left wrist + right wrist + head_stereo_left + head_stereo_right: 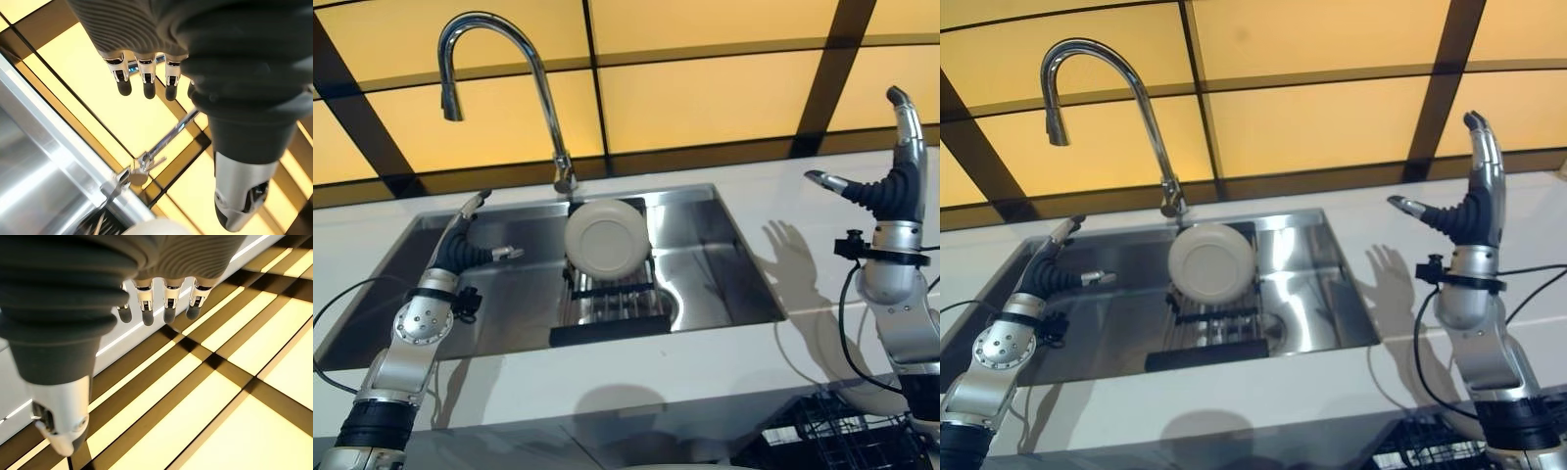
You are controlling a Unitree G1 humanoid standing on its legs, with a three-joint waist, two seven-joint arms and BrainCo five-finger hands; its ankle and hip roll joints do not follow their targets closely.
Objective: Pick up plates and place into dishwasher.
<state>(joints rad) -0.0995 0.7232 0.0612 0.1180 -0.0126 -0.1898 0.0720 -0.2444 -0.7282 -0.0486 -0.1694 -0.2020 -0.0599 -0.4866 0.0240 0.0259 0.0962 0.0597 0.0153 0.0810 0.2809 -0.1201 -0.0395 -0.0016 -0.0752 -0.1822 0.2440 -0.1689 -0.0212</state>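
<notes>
Taking the sink [724, 284] as the landmark and working outward from the robot: a dark wire dishwasher rack [822, 431] shows nearest, below the sink's right front corner, past the white counter [607, 377]. Inside the sink, a single pale plate [607, 241] stands on edge in a small drying rack [607, 308], near the back wall and just under the base of the faucet [509, 88].

The left hand [470, 245] hangs over the sink's left half, fingers straight and thumb apart, holding nothing and well left of the plate. The right hand [896, 176] is raised over the counter to the right of the sink, fingers extended upward, thumb spread, also empty.

The step in hand appears to be the reach for the plate. To do it well, the left hand should approach from the plate's left edge, pinching the rim with thumb on one face and fingers on the other, then lift straight up clear of the rack wires and stay below the faucet's spout.

No brand, label or writing is readable; small markings, if any, may be too small to make out.
</notes>
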